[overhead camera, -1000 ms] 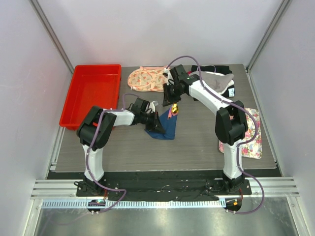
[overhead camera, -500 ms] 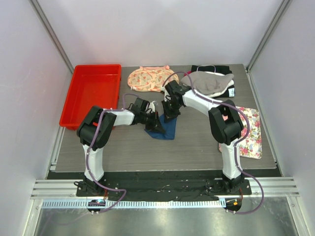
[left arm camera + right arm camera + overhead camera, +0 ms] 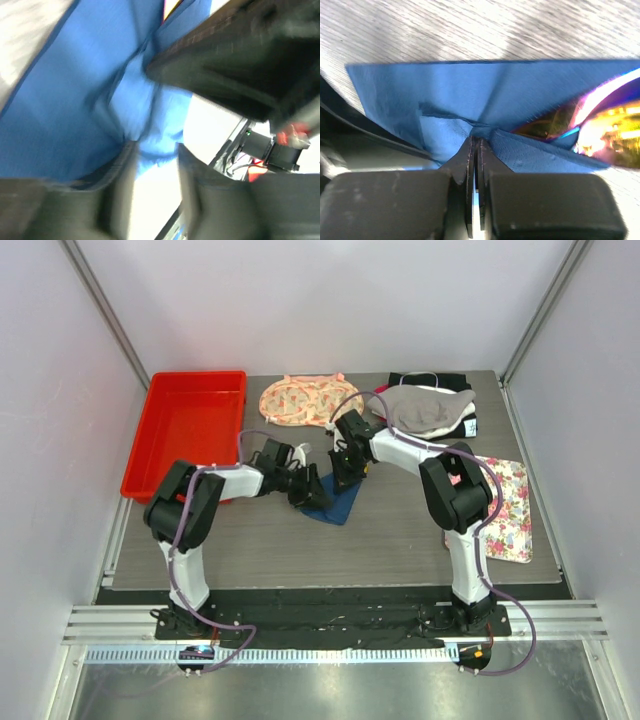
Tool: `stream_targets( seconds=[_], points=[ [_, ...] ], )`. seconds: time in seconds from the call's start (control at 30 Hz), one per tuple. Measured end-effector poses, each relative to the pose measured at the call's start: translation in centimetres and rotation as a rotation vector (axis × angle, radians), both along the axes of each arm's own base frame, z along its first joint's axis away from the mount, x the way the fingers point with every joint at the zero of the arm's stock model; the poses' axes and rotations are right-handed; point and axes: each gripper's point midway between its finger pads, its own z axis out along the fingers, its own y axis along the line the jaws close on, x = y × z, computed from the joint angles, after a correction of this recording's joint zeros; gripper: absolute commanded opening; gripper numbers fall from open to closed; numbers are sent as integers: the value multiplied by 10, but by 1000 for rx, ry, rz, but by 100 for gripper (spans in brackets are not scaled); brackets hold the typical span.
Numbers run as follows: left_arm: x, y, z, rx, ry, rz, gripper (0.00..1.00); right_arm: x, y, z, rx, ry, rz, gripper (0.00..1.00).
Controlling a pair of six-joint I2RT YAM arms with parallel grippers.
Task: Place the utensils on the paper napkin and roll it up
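Observation:
The dark blue paper napkin [image 3: 338, 504] lies crumpled and partly folded at the table's middle, with both grippers at it. My right gripper [image 3: 344, 474] presses down at its far edge. In the right wrist view the right gripper [image 3: 475, 139] is shut on a pinched fold of the napkin [image 3: 470, 90]. The utensils [image 3: 607, 117] show as a purple and yellow gleam inside the fold at the right. My left gripper [image 3: 303, 487] is at the napkin's left side. In the blurred left wrist view the left gripper [image 3: 156, 148] is open, and the napkin's [image 3: 75, 110] lower edge hangs at its tips.
A red tray [image 3: 185, 430] stands at the back left. A peach floral cloth [image 3: 295, 400] lies behind the napkin, and a grey cloth on a black item [image 3: 425, 408] at the back right. A white floral mat [image 3: 510, 510] lies by the right arm.
My right gripper has come down from above onto the napkin and shut on a fold, covering the utensils from above. My left gripper has opened and its arm has shifted slightly left.

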Motion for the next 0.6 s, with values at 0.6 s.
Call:
stream_targets(
  seconds=[0.6],
  points=[
    [30, 81, 6, 55, 30, 238, 66, -3, 13, 0, 55, -54, 90, 1]
  ],
)
